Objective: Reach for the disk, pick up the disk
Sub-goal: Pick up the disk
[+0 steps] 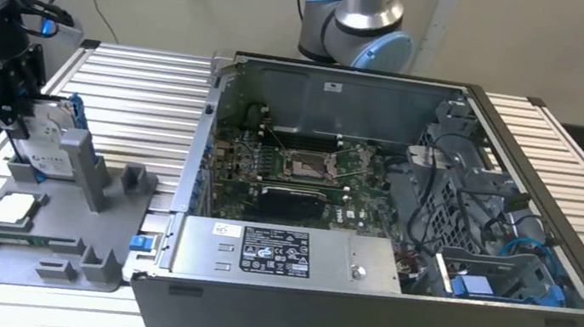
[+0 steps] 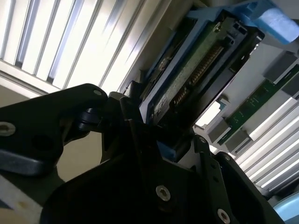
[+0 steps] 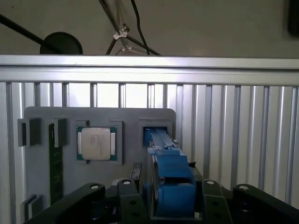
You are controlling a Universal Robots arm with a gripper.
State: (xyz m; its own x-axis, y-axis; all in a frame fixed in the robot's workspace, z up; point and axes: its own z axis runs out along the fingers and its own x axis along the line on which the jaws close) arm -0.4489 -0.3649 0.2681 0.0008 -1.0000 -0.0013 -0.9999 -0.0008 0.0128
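The disk [image 1: 46, 148] stands on edge in a slot of the grey fixture plate [image 1: 50, 254] at the exterior view's left. Its white label and blue bracket show there. My gripper [image 1: 22, 128] comes down on it from above, one finger on each flat side, open around it. In the first wrist view the blue bracket edge of the disk [image 3: 170, 172] runs between my black fingers [image 3: 133, 198]. In the second wrist view the disk [image 2: 196, 70] shows its green circuit board underside, between the open fingers.
A square silver chip [image 3: 96, 143] and a green memory stick [image 3: 56, 163] lie on the fixture plate. An open computer case [image 1: 551, 277] with a labelled power-supply box [image 1: 279, 252] stands at the exterior view's right. A second arm's base [image 1: 357, 27] rises behind it, on a slatted aluminium table [image 1: 132, 81].
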